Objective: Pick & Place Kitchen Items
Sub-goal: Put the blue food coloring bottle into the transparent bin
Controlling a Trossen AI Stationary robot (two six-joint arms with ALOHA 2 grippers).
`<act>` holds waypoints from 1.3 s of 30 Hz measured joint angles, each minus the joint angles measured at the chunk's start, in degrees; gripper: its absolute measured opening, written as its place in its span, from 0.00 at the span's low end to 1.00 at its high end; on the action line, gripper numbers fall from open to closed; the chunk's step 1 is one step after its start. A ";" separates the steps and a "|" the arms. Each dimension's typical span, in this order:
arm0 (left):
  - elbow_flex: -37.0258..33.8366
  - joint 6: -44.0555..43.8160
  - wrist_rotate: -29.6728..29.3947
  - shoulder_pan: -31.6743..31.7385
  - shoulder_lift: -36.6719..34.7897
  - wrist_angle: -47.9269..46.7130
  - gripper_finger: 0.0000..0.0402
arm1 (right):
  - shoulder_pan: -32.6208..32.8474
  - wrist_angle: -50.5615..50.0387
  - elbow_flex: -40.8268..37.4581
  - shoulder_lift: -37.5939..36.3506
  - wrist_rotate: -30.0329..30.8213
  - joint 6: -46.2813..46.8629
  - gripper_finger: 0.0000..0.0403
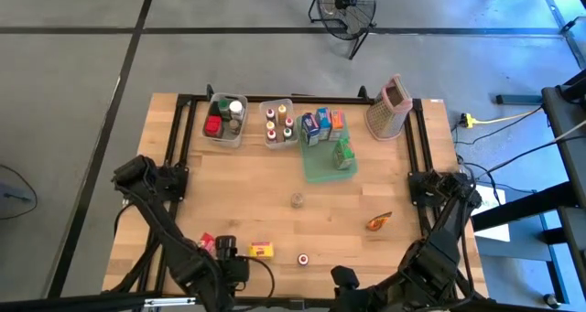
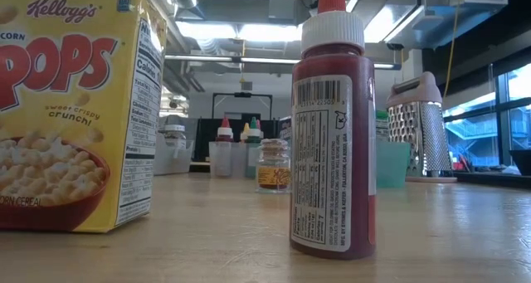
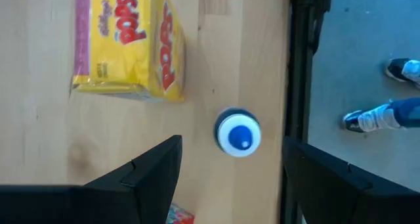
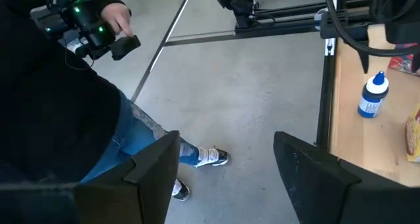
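A small bottle with a white cap and blue tip point(image 3: 237, 133) stands upright on the wooden table near its front edge, beside a yellow cereal carton point(image 3: 128, 43). My left gripper point(image 3: 231, 144) hangs higher than the bottle and off to one side, pointing steeply down and open, clear of it. My right gripper point(image 4: 226, 137) is open with nothing in it, held out past the table's front edge over the floor; in its view the bottle point(image 4: 374, 96) shows farther off. A red-capped bottle point(image 2: 332, 125), a small jar point(image 1: 298, 199) and an orange packet point(image 1: 379, 221) also stand or lie loose on the table.
Along the far edge stand two clear bins point(image 1: 225, 120) point(image 1: 279, 124) with jars, a green tray point(image 1: 327, 161) with cartons, and a box grater point(image 1: 388, 109). A red carton point(image 1: 207, 242) lies by my left arm. A person point(image 4: 59, 112) stands on the floor at the front edge.
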 joint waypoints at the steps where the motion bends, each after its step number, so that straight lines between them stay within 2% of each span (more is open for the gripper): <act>1: 0.00 0.00 -0.06 0.00 0.00 0.36 0.64 | 0.00 0.00 0.00 0.00 0.00 0.14 0.62; 34: -0.02 2.05 0.13 -0.37 4.13 1.90 0.64 | -0.03 0.42 0.00 0.00 -0.04 0.60 0.62; 39: -0.04 2.12 -1.33 -0.59 4.28 1.93 0.64 | -0.04 0.38 0.00 0.00 -0.23 1.91 0.62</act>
